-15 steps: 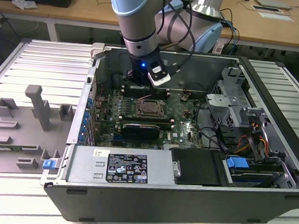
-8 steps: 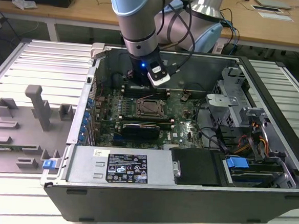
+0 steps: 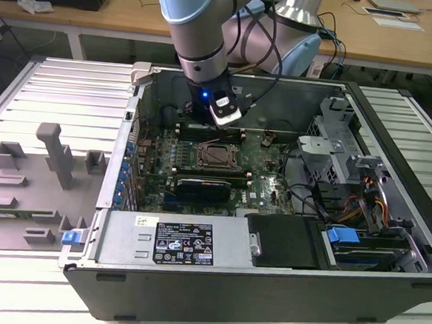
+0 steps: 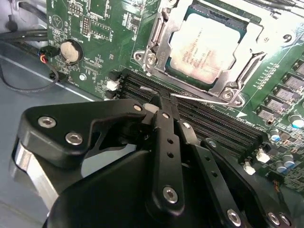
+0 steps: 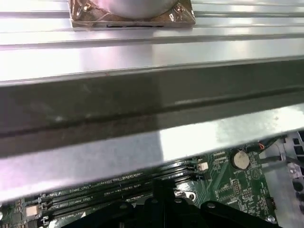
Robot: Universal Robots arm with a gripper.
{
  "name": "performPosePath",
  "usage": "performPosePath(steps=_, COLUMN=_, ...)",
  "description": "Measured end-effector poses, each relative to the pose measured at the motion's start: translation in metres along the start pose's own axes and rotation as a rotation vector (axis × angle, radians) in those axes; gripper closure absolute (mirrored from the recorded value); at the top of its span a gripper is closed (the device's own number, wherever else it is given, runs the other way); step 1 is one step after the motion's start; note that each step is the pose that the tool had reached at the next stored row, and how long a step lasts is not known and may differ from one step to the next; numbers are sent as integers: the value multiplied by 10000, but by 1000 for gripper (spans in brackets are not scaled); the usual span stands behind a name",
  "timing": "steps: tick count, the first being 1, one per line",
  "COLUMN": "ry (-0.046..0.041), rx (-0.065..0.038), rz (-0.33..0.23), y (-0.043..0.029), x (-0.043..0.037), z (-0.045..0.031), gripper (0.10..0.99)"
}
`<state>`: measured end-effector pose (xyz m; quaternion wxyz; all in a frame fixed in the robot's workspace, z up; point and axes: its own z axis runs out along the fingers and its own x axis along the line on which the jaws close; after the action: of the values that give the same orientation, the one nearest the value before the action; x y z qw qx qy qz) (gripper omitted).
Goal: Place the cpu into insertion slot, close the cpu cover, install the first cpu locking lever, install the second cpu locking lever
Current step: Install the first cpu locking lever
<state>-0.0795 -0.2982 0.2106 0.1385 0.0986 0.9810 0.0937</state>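
Inside the open computer case (image 3: 266, 299), we see the gripper (image 4: 159, 100), jaws clenched, at a locking lever (image 4: 199, 98) beside the seated cpu (image 4: 209, 45).

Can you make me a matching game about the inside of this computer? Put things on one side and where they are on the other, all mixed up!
Things:
1. small square pale metallic cpu
2. thin silver metal cpu cover
3. round silver coin battery
4. long black memory slots

Places:
A. on the green board, next to a red and black wire
B. lying between the chip and the black gripper
C. folded down flat, framing the chip
D. showing through the square window

Pairs: 1-D, 2-C, 3-A, 4-B
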Motion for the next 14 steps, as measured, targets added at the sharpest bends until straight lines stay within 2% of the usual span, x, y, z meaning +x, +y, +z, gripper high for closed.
performPosePath(steps=1, ry=-67, rx=86, rz=308, y=8, x=11, z=32, gripper=980)
performPosePath(steps=2, ry=-101, rx=124, rz=454, y=15, x=17, z=47, gripper=980)
performPosePath(steps=9, ry=-145, rx=193, rz=610, y=33, x=28, z=73, gripper=980)
performPosePath(steps=14, ry=-183, rx=335, rz=626, y=33, x=37, z=101, gripper=980)
